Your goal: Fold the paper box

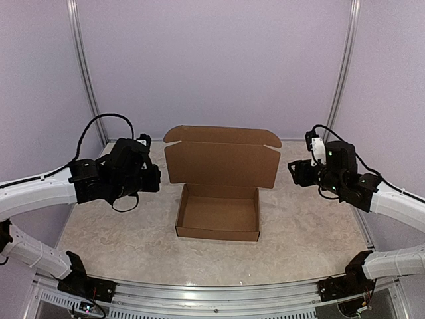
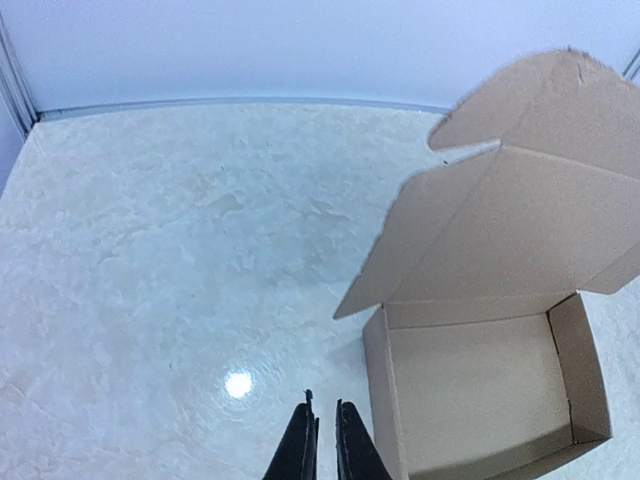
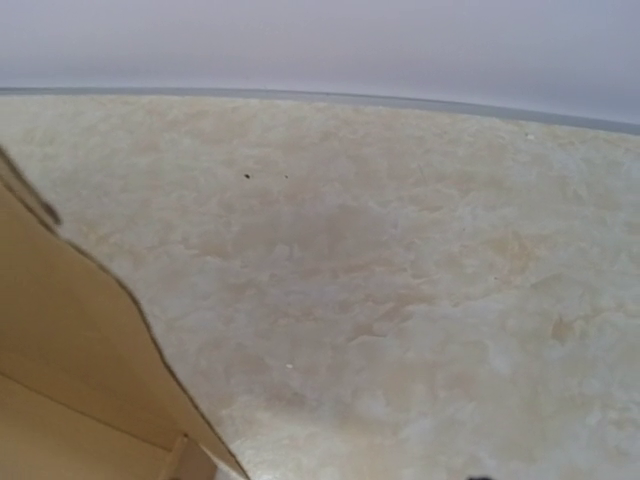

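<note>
1. Left gripper [image 2: 323, 405] sits lowest in its wrist view. Its fingers are nearly pressed together with only a thin slit between them, and they pinch nothing. It hovers over the table [image 2: 180, 280], just left of the box [image 2: 470, 385], without touching it.
2. Right gripper [image 1: 297, 173] hangs off the box's right side, near the lid's edge but apart from it. Its fingers are partly open.
3. Between the two grippers, mid-table, stands the box. Its tray [image 1: 219, 214] is formed, walls up and nothing inside. The lid [image 1: 221, 164] rises upright from the back wall, with the tuck flap [image 1: 222, 135] bent forward along its top and small ears [image 1: 273, 141] at the flap's ends.
4. Judging from this, what remains is closing the lid.
5. Get a gripper behind the lid's upper part and push forward and down. Press near the middle, or on both sides together, so it hinges on its crease rather than twisting.
6. Brace the tray, because it looks light and will likely slide if pushed from one side only.
7. Steer the ears inside the side walls first, then the tuck flap inside the front wall. A flap caught outside will probably crumple.
</note>
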Controlling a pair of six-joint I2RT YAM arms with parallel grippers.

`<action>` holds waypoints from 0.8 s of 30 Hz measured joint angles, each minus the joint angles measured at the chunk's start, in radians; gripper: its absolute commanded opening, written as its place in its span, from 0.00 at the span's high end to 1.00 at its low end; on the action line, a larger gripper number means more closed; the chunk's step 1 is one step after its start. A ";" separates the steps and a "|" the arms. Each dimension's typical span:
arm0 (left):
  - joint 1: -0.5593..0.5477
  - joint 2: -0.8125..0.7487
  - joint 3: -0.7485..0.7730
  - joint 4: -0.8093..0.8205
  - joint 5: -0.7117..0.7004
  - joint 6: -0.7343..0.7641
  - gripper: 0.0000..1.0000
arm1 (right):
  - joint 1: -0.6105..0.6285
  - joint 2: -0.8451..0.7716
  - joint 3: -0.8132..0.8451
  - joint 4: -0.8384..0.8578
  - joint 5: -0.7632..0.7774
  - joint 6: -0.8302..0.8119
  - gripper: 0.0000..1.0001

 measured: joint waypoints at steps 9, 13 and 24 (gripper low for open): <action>0.208 -0.108 -0.087 0.177 0.290 0.181 0.85 | -0.003 -0.017 0.077 -0.062 -0.103 -0.053 0.41; 0.257 -0.103 -0.130 0.261 0.427 0.251 0.83 | -0.017 0.008 0.143 -0.100 -0.203 -0.094 0.41; 0.346 -0.024 -0.151 0.445 0.693 0.286 0.73 | -0.100 0.153 0.229 -0.148 -0.470 -0.164 0.42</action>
